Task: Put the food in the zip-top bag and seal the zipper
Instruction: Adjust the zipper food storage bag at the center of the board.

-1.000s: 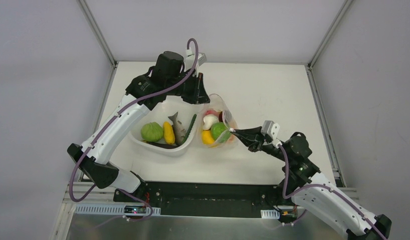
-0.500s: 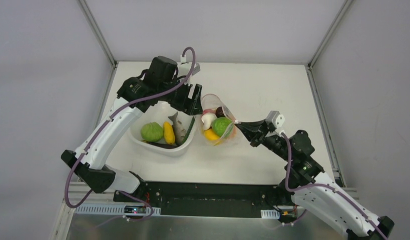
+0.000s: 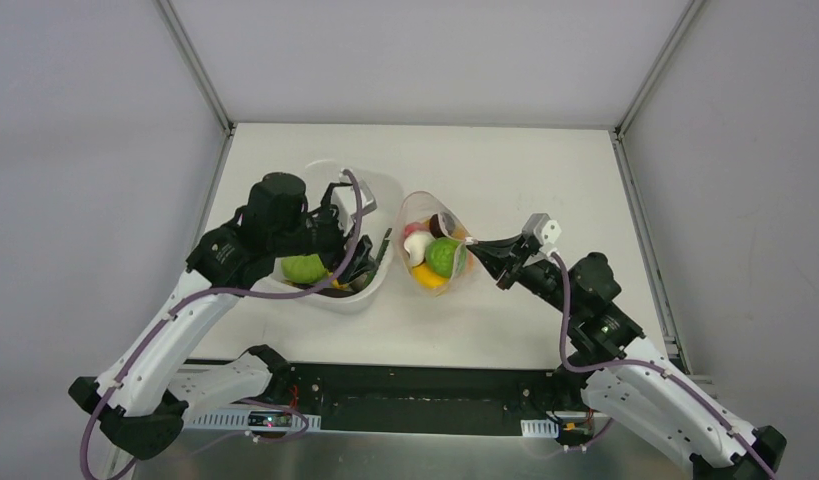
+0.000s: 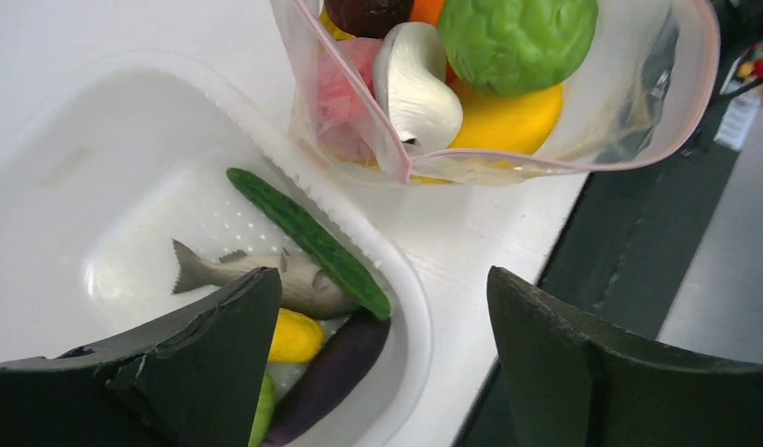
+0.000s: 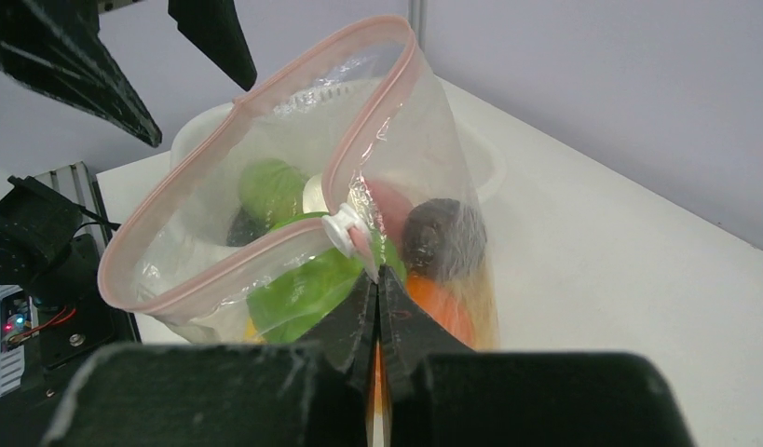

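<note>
The zip-top bag (image 3: 447,222) stands open beside the tub, its pink zipper (image 5: 230,267) forming a wide loop. Inside lie food pieces: a green lettuce (image 4: 515,39), a pale mushroom (image 4: 416,86), a yellow piece (image 4: 508,119), a pink one (image 4: 340,84) and a dark one (image 5: 441,238). My right gripper (image 5: 377,279) is shut on the bag's rim by the white slider (image 5: 344,229). My left gripper (image 4: 382,363) hangs open over the tub's near corner, holding nothing. Under it lie a cucumber (image 4: 307,237), a fish (image 4: 256,275), a yellow piece (image 4: 293,335) and an eggplant (image 4: 338,365).
The white tub (image 3: 380,185) sits left of the bag, with a green lettuce (image 3: 305,268) in it. Grey walls close the table (image 3: 545,170) at the back and sides. The black front rail (image 4: 629,251) runs near the tub.
My left gripper opened, let go of the bag's far rim and swung back toward me over the tub. The right gripper stayed shut on the bag and shifted slightly.
</note>
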Robot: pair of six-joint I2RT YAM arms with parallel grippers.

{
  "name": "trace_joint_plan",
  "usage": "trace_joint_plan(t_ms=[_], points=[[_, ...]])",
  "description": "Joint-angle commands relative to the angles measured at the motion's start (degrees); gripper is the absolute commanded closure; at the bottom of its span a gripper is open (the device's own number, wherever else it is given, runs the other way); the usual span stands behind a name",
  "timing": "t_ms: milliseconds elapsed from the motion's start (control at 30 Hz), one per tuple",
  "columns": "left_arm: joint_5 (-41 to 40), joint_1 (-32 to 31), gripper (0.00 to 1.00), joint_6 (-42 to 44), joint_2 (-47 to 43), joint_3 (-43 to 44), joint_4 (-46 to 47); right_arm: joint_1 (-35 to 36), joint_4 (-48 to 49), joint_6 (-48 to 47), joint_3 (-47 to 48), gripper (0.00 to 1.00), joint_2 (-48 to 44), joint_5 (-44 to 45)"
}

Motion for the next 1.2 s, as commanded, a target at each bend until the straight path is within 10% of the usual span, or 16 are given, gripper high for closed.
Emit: trace_joint_plan(t_ms=[0,633,933,1167], points=[[4.23,0.15,0.17,14.41,-5.08,-9.67,13.87,-0.58,-0.66,0.96,4.32,1.00,1.98,-2.88],[13.11,-2.69,0.39,15.35,-9.05,-23.45,33.93,-3.93,-0.83,5.71,5.84,1.00,3.96,-0.87],[9.12,-5.99,0.98,13.89,-7.49,-22.45,35.76,-5.03,-0.77,8.17,5.42,1.00,4.41,-1.31],[4.54,-6.02,1.00,12.12,-10.78,-20.76,33.16,-6.50,-2.34,8.53,6.37,1.00,1.46,1.84]])
